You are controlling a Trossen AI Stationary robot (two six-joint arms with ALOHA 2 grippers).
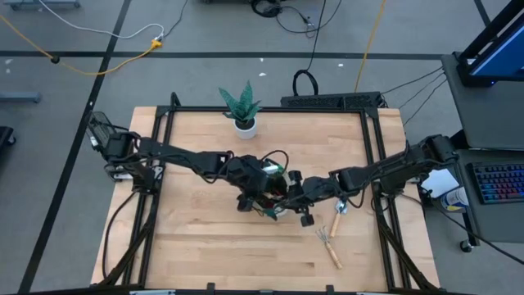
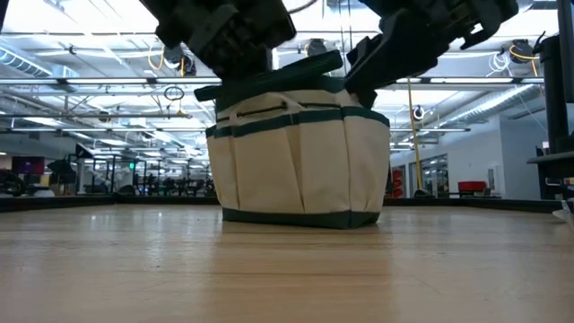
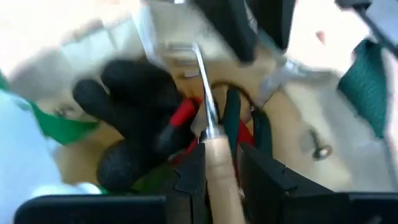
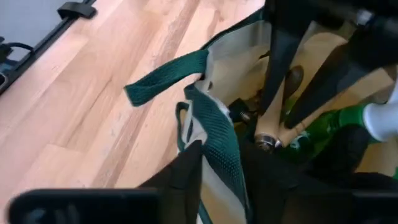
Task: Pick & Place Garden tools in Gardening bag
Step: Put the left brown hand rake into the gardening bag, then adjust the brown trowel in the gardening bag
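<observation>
The gardening bag (image 2: 300, 161) stands mid-table. Over its mouth, the left gripper (image 3: 219, 171) clamps a wooden-handled hand rake (image 3: 214, 149) (tines down inside, beside the red-and-black glove (image 3: 134, 118)). The right gripper (image 4: 221, 165) is closing on the bag's green-trimmed rim (image 4: 214, 124). Two more wooden-handled tools (image 1: 334, 238) lie on the table (image 1: 205, 246) near the bag.

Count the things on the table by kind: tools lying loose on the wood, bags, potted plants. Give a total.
Loose wooden-handled tools: 2 (one, another)
Gardening bag: 1
Potted plant: 1
Total: 4
</observation>
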